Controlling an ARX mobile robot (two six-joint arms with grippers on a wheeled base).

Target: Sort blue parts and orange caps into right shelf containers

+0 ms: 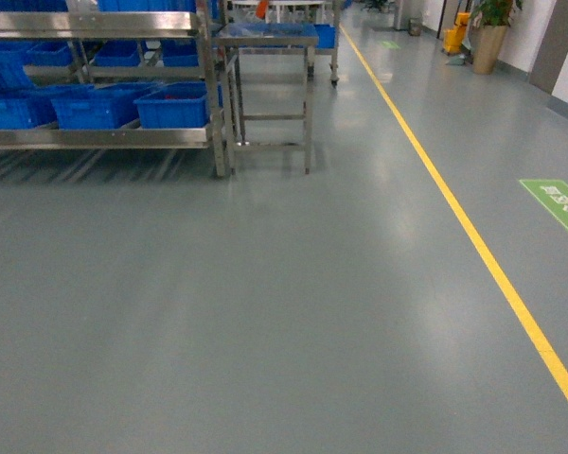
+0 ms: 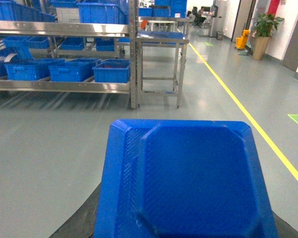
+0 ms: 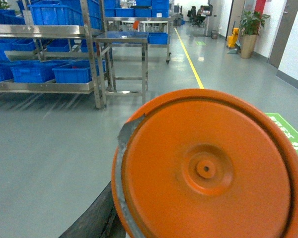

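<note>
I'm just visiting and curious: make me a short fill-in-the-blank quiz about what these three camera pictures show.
1. The round cap filling the right wrist view is coloured ____.
2. The flat part filling the left wrist view is coloured ____.
3. The line painted along the floor is ____.
4. The crates sit on a metal ____.

Missing words: orange; blue; yellow; shelf.
</note>
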